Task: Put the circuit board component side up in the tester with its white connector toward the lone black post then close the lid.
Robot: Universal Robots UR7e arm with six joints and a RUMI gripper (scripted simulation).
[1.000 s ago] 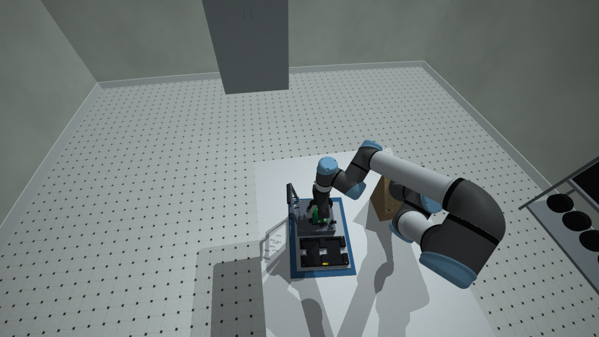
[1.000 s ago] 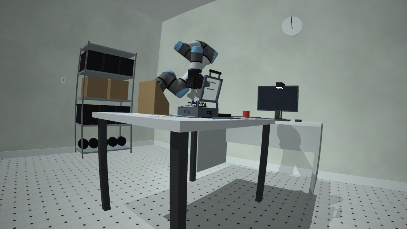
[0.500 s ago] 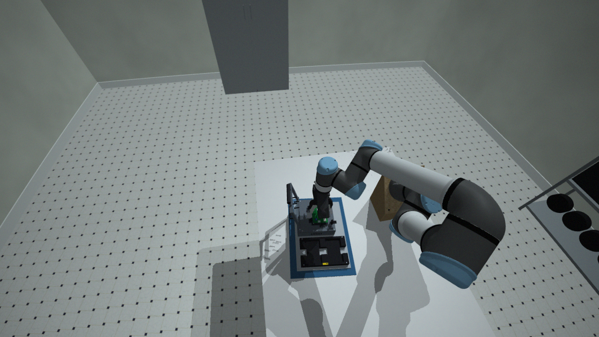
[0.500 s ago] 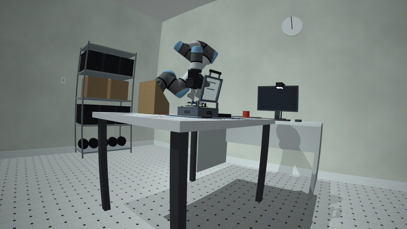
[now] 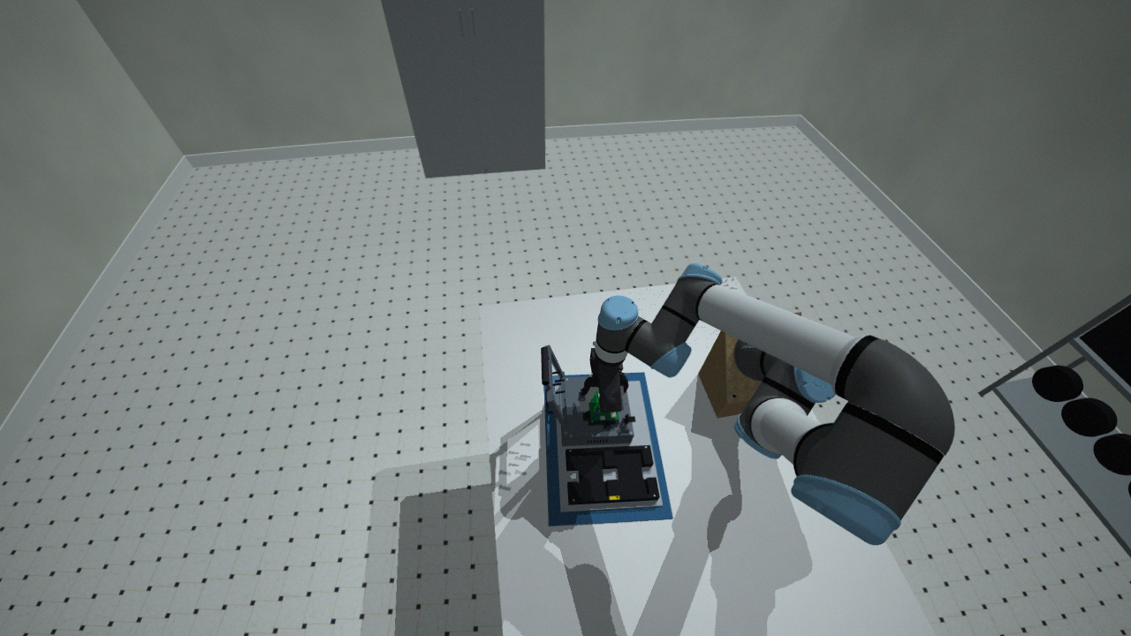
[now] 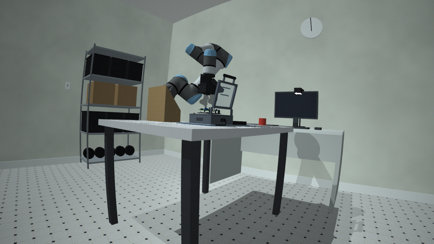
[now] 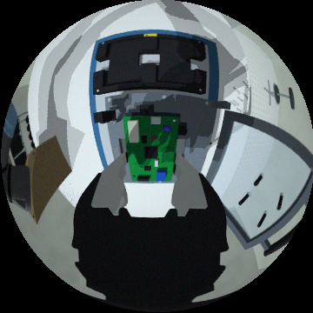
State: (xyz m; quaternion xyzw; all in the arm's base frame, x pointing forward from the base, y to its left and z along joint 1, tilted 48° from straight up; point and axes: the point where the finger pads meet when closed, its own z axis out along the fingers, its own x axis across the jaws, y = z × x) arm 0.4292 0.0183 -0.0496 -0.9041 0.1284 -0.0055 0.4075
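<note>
A robot's gripper (image 5: 606,411) (image 6: 207,106) (image 7: 151,152) is pinching the green circuit board (image 5: 598,409) (image 6: 203,109) (image 7: 149,148) by its edges over the open tester (image 5: 596,435) (image 6: 201,118) (image 7: 201,149), apparently lowering it for seating, with pin alignment likely needed before release.

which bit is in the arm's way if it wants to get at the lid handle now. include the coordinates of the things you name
Probably not reachable yet: the gripper (image 6: 208,106) (image 7: 151,152) is closed on the circuit board (image 5: 598,408) (image 7: 151,145) over the tester (image 5: 593,431) (image 6: 198,119). The raised handle (image 6: 229,76) itself looks unobstructed.

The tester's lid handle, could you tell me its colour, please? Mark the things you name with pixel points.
Black (image 6: 229,76), shown best in the exterior view.
</note>
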